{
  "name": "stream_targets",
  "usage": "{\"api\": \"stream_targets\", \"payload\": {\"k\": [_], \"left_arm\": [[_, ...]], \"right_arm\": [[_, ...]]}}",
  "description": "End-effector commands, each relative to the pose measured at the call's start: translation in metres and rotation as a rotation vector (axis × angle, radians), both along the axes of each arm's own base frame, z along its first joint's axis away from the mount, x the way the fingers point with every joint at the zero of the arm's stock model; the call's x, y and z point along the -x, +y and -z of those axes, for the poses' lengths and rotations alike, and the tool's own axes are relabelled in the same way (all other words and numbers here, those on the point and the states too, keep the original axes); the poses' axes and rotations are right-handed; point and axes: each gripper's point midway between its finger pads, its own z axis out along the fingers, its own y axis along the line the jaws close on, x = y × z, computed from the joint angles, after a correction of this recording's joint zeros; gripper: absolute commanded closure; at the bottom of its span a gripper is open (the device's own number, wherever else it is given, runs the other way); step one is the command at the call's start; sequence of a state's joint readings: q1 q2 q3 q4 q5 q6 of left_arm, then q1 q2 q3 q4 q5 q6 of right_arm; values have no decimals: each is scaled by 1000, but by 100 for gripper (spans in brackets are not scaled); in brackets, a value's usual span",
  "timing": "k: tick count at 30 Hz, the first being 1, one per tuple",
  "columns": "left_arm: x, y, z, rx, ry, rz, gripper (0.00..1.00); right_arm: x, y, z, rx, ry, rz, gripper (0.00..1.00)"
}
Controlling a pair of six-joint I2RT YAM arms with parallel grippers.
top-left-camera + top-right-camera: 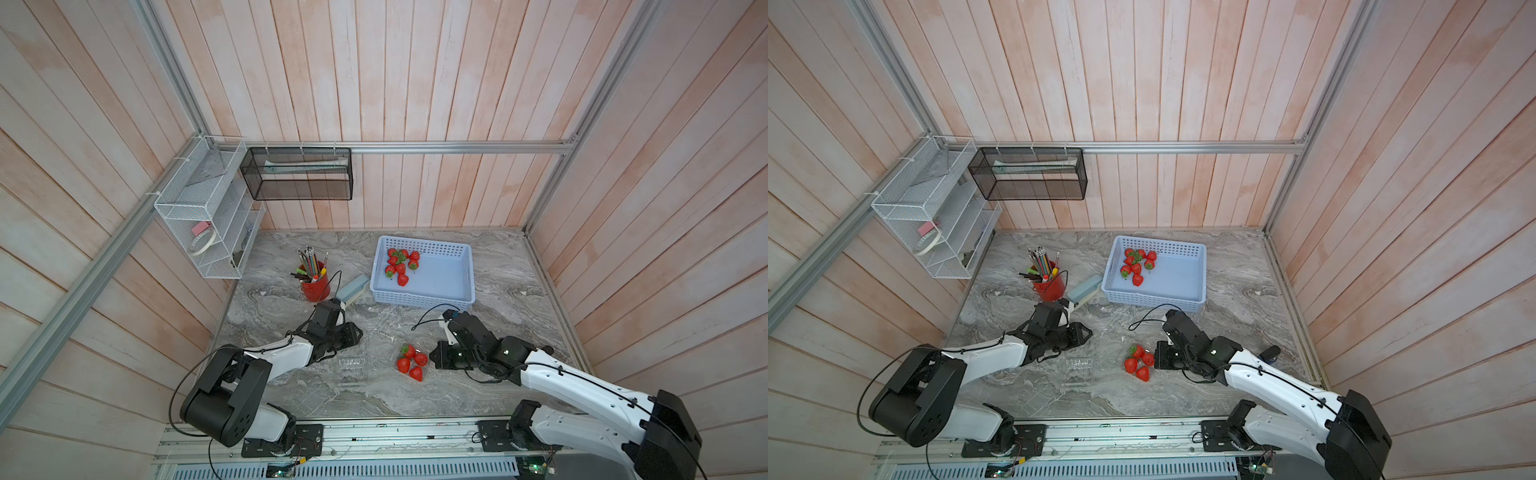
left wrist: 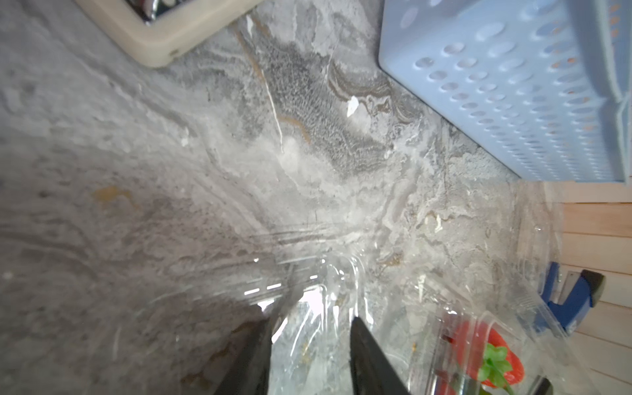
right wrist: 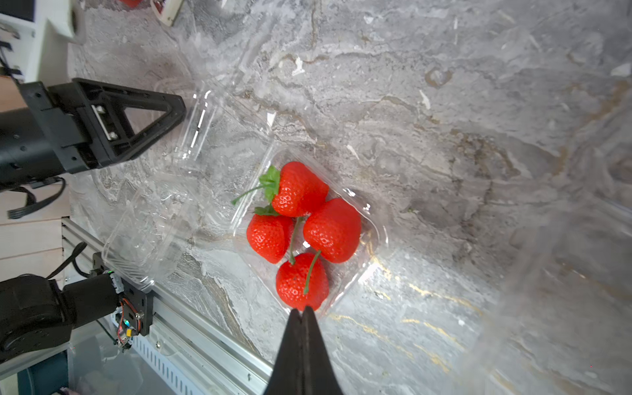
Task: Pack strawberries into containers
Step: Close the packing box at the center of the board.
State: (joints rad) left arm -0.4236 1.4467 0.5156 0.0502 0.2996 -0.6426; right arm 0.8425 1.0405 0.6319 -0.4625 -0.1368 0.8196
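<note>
Several strawberries [image 1: 400,264] lie in the far left corner of the light-blue basket [image 1: 424,301]. More strawberries [image 3: 301,222] fill a clear container [image 3: 372,246] at the table's front middle [image 1: 411,361]. My right gripper [image 3: 304,309] is shut, its tips at that container's rim beside the nearest berry. I cannot tell whether it pinches the rim. To the left lies an empty clear container [image 1: 352,370], its lid raised [image 3: 198,126]. My left gripper [image 2: 311,328] is at that lid, jaws a little apart with clear plastic between the fingers [image 2: 362,342].
A red pencil cup [image 1: 315,286] and a pale teal box [image 1: 351,291] stand behind the left arm. A blue and black tool [image 1: 1271,353] lies by the right wall. Wire shelves [image 1: 208,216] hang on the left wall. A metal rail [image 1: 374,432] runs along the front edge.
</note>
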Motion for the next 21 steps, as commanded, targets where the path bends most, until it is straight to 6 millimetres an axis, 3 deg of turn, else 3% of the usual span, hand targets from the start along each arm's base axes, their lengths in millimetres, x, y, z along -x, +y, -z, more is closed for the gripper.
{"api": "stream_targets", "payload": {"k": [1, 7, 21], "left_arm": [[-6, -8, -4, 9, -20, 25, 66], [-6, -12, -3, 8, -11, 33, 72], [6, -32, -17, 70, 16, 70, 73]], "right_arm": [[11, -20, 20, 94, 53, 14, 100], [12, -27, 34, 124, 64, 35, 100], [5, -19, 65, 170, 62, -18, 100]]}}
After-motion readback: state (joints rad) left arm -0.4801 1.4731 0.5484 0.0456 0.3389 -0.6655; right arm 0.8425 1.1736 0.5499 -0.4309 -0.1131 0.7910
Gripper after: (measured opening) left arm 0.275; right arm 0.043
